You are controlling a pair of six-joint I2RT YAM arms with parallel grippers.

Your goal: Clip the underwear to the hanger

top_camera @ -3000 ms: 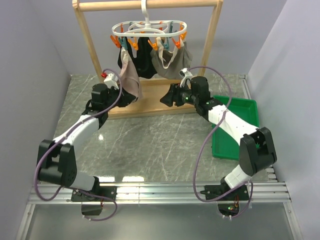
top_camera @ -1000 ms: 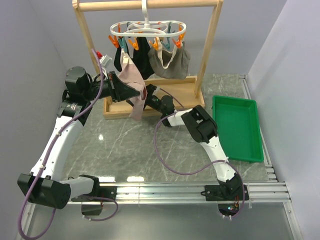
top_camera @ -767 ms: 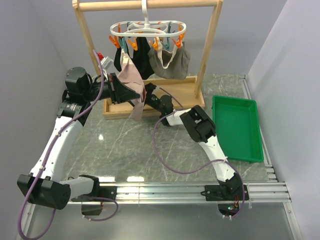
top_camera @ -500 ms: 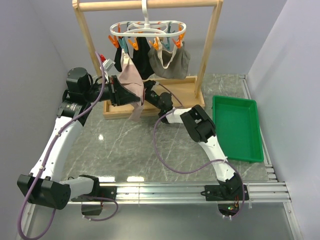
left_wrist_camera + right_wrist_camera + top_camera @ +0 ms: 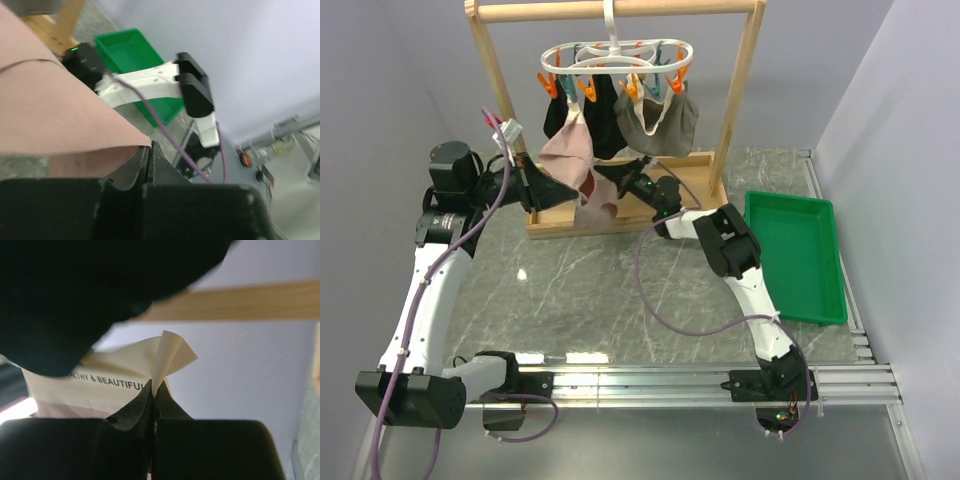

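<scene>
Underwear (image 5: pixel 570 160) spans beneath the hanger's (image 5: pixel 617 60) left end, lower hem hanging loose. Left gripper (image 5: pixel 149 149) is clamped on its pink side edge; right gripper (image 5: pixel 153 388) pinches its cream waistband edge.

1. My left arm (image 5: pixel 420 290) stands tall off its base, bends high on the left side, and reaches its forearm out to the right.
2. The left gripper (image 5: pixel 560 190) has its fingers (image 5: pixel 145 160) pressed tip to tip, pinching the underwear (image 5: pixel 570 155).
3. My right arm (image 5: pixel 755 290) climbs from its base, folds at mid-height, then stretches left and away.
4. The right gripper (image 5: pixel 612 180) sits just beside the left one, fingers (image 5: pixel 145 400) closed on the cream edge of the same garment.
</scene>
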